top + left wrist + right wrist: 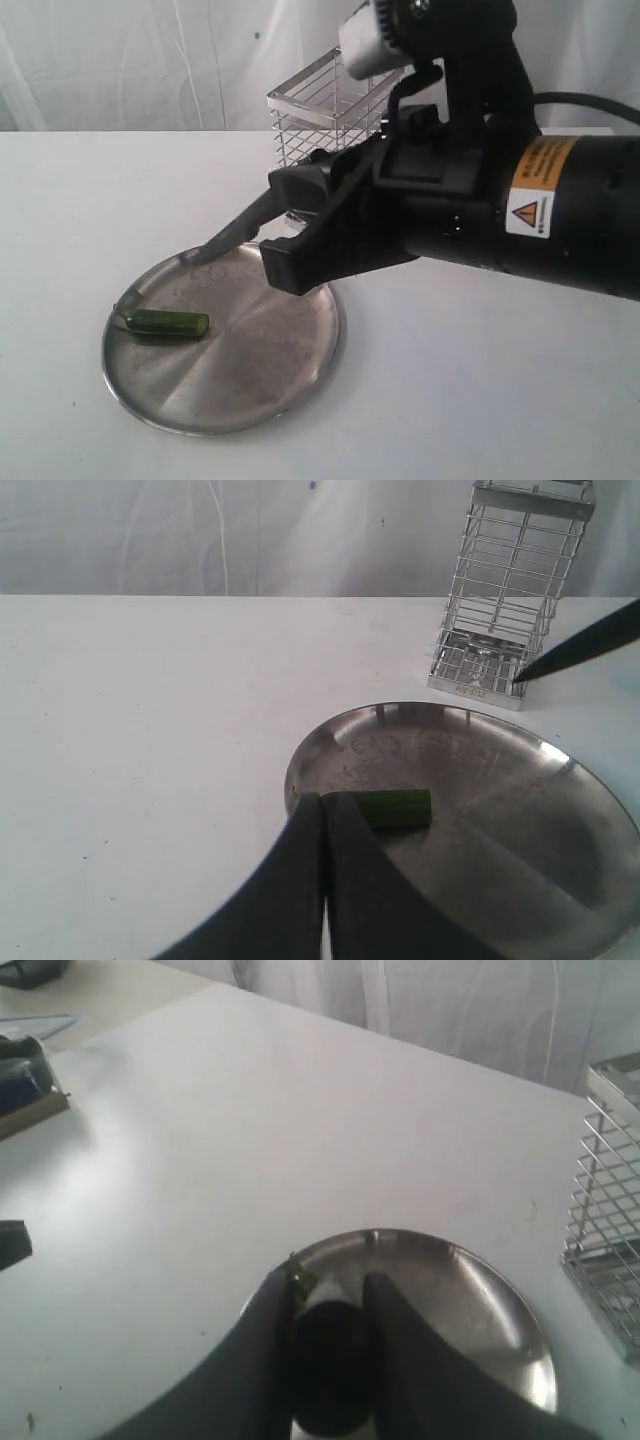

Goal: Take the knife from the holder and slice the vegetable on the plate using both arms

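The steel plate (290, 340) lies on the white table with the green cucumber (168, 323) near its left rim. My right gripper (285, 225) is shut on the knife handle (332, 1370), and the dark blade (232, 230) slants down over the plate's far edge, well clear of the cucumber. The wire holder (325, 120) stands behind the plate and looks empty. In the left wrist view my left gripper (322, 800) is shut with nothing seen between its fingers. Its tips cover the stem end of the cucumber (395, 808), and contact cannot be judged. The exterior view does not show this gripper.
The holder (510, 590) stands just beyond the plate (520, 810), with the blade tip (575, 652) in front of it. A few dark objects (22, 1080) lie at the table's far side in the right wrist view. White curtains hang behind the table.
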Controlling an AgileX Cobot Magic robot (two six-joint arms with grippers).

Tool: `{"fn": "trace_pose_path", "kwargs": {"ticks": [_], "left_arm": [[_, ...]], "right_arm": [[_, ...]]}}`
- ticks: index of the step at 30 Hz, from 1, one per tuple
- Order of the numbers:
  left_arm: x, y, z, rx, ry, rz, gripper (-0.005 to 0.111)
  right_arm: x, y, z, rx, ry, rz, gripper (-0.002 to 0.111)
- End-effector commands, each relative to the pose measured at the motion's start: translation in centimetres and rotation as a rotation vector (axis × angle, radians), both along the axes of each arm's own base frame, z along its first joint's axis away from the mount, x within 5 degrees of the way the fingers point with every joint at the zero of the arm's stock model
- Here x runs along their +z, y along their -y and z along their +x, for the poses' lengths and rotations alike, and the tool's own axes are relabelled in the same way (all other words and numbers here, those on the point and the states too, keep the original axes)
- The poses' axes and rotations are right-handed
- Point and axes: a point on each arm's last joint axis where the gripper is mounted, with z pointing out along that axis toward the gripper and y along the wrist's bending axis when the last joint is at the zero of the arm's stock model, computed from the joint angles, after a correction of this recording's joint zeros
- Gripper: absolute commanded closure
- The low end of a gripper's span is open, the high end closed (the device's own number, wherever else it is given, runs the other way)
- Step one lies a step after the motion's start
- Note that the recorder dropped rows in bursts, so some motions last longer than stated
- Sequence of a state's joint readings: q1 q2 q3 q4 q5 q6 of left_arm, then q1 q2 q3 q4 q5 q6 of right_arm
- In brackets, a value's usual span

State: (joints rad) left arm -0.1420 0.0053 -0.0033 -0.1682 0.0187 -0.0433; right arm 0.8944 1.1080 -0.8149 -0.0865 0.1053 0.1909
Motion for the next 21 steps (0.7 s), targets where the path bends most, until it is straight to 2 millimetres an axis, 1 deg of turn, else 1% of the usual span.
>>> {"fn": "trace_pose_path", "kwargs": {"ticks": [1, 6, 8, 9, 10, 11, 12, 14, 16, 19, 21], "left_arm": [[-0.1, 0.0, 0.0, -0.001, -0.003, -0.006, 0.105], [-0.1, 0.0, 0.0, -0.001, -0.003, -0.006, 0.105], [0.3, -0.1, 0.0, 0.014, 0.035, -0.07, 0.105], [0.6, -0.1, 0.1, 0.026, 0.055, -0.139, 0.105], [1.3, -0.3, 0.1, 0.053, 0.089, -0.366, 0.105], [1.5, -0.3, 0.1, 0.061, 0.104, -0.427, 0.105], [2.2, -0.6, 0.1, 0.075, 0.17, -0.499, 0.105], [3.4, -1.1, -0.1, 0.095, 0.319, -0.521, 0.105], [4.0, -1.3, -0.2, 0.104, 0.383, -0.535, 0.105], [4.2, -1.5, -0.3, 0.108, 0.418, -0.541, 0.105], [4.1, -1.4, -0.2, 0.107, 0.397, -0.524, 0.105]], "right_arm": [[0.9, -0.2, -0.5, 0.026, 0.047, 0.064, 0.095], [0.9, -0.6, -1.0, 0.05, 0.05, 0.075, 0.095], [1.1, -0.8, -1.1, 0.06, 0.061, 0.091, 0.095], [1.2, -0.9, -1.2, 0.065, 0.066, 0.104, 0.095], [1.5, -1.1, -1.5, 0.078, 0.072, 0.131, 0.095], [1.6, -1.2, -1.6, 0.081, 0.071, 0.149, 0.095], [1.8, -1.4, -1.8, 0.092, 0.07, 0.175, 0.095], [2.0, -1.6, -2.2, 0.107, 0.069, 0.202, 0.095], [2.1, -1.8, -2.4, 0.118, 0.075, 0.213, 0.095], [2.2, -1.9, -2.5, 0.128, 0.081, 0.223, 0.095], [2.3, -1.9, -2.5, 0.128, 0.083, 0.227, 0.095]]}}
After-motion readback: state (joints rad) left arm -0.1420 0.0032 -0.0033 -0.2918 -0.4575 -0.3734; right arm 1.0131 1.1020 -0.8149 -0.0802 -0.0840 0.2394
